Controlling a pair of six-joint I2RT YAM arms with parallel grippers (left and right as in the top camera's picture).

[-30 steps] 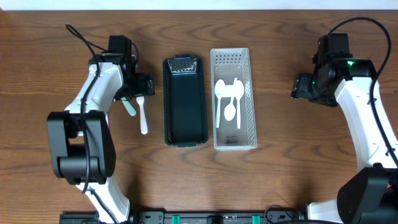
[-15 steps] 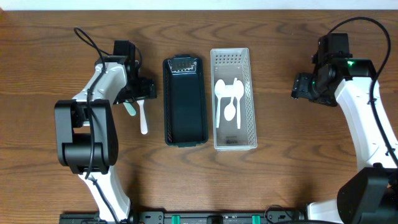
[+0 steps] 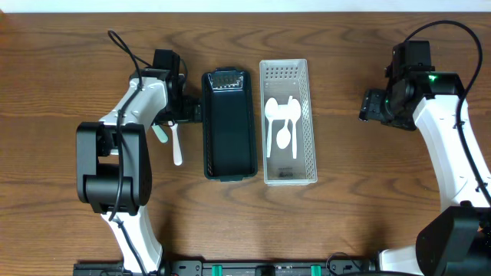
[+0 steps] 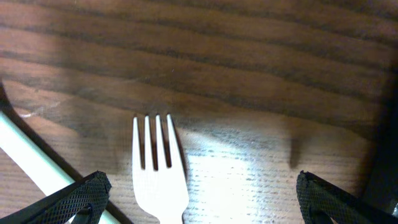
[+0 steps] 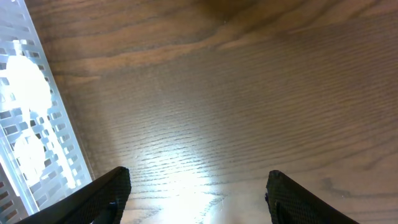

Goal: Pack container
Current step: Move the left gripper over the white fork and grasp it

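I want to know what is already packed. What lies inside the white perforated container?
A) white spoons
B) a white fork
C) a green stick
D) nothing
A: the overhead view shows white spoons lying inside the white container, while the fork lies outside it on the table.

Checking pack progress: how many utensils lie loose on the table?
2. A white fork and a pale green utensil lie side by side, left of the dark tray. The left arm may hide more.
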